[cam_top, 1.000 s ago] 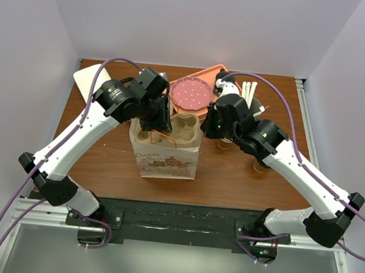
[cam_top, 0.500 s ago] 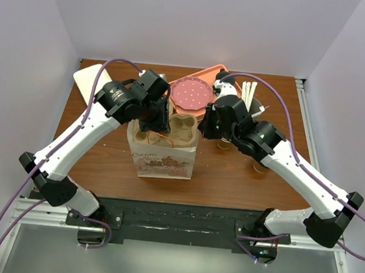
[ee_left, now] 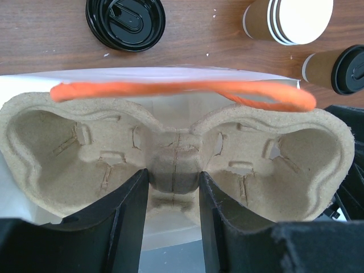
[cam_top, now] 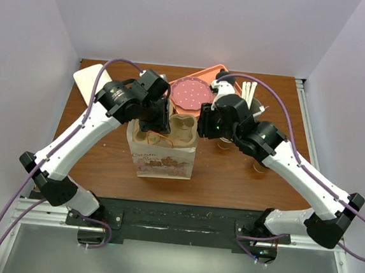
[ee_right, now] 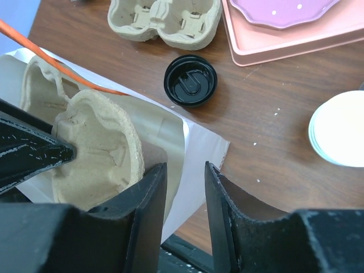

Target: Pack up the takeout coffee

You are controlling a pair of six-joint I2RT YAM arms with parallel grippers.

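Observation:
The takeout coffee (ee_left: pixel 335 68), a brown paper cup with a black lid, stands on the table beyond the bag in the left wrist view. A white paper bag (cam_top: pixel 164 160) with an orange handle (ee_left: pixel 182 91) stands upright at the table's middle. A pulp cup carrier (ee_left: pixel 170 153) sits in its mouth, both wells empty. My left gripper (ee_left: pixel 172 173) is shut on the carrier's centre post. My right gripper (ee_right: pixel 185 168) stands open astride the bag's right wall (ee_right: pixel 193 153), which runs between its fingers.
A loose black lid (ee_right: pixel 190 81) lies beside the bag. A second pulp carrier (ee_right: pixel 165 20) and a pink tray (ee_right: pixel 296 34) with a dotted plate (cam_top: pixel 191 94) lie behind. A stack of lidless cups (ee_left: pixel 290 20) stands next to the coffee.
My right gripper has opened from shut and let go of the bag's edge, moving slightly left. The left gripper keeps its hold on the carrier.

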